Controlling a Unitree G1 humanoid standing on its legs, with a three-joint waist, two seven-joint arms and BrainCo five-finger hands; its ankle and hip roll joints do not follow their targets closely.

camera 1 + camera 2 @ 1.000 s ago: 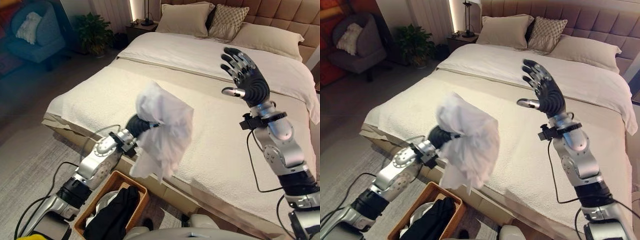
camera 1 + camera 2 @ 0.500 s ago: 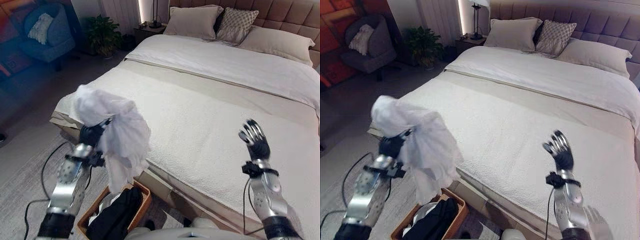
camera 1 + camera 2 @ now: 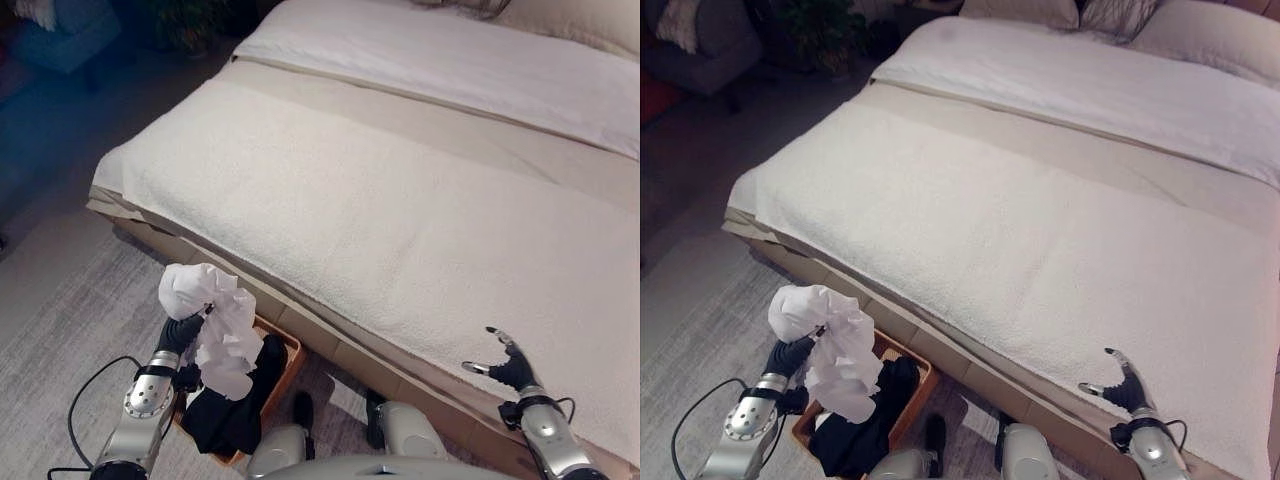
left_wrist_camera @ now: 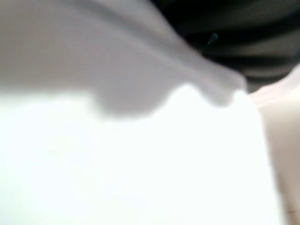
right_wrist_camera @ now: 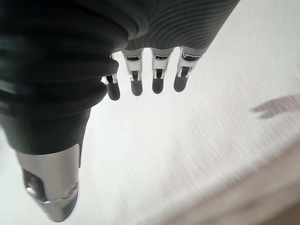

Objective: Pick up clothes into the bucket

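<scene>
Cloth hangs over the basket: a crumpled white garment point(image 3: 213, 330), bunched and drooping, is held up by the left hand point(image 3: 180, 333), whose dark cover shows at the garment's side while the fingers are buried in the folds, so I cannot tell how they are set. In the left wrist view the white fabric covers nearly everything, with a strip of the dark ribbed cover behind it. The garment's lower end dangles just above a rectangular brown wicker basket point(image 3: 293, 354) standing on the grey carpet point(image 3: 60, 330) right against the foot of the bed. Inside the basket lies a heap of black clothing point(image 3: 235, 410), reaching up to its rim.

The wide bed point(image 3: 400, 200) is spread with a cream textured blanket, with a smoother pale sheet point(image 3: 1090, 85) across its far part.

The right hand point(image 3: 507, 366) sits low at the near edge of the bed, above the blanket, fingers spread and straight, thumb out, holding nothing.
</scene>
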